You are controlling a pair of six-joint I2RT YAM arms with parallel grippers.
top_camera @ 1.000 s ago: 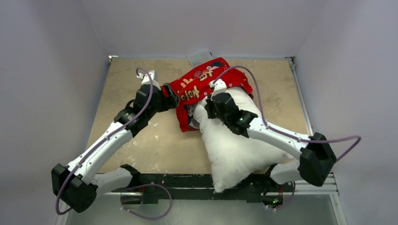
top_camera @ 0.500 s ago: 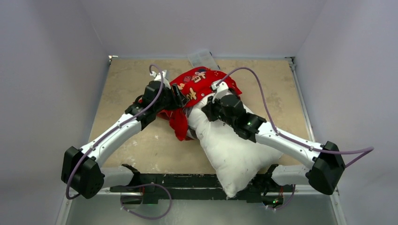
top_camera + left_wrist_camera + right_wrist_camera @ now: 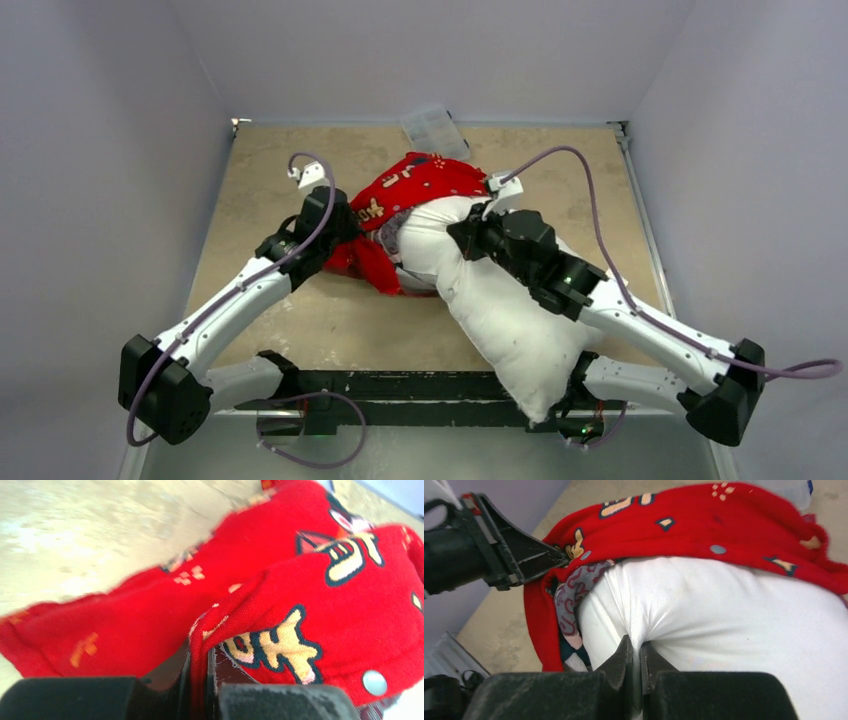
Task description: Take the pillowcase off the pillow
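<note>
The left fingers (image 3: 351, 222) held tight to the red pillowcase (image 3: 415, 183) near the middle of the frame while the right fingers (image 3: 463, 227), pinching the white pillow (image 3: 505, 315), had dragged it farther toward the lower right, so only its top end was still covered.

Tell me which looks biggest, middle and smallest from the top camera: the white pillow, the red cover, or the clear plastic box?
1. plump white fabric pillow, biggest.
2. bright red printed fabric pillowcase, bunched at the pillow's far end.
3. clear plastic box, smallest, just beyond the pillowcase.
</note>
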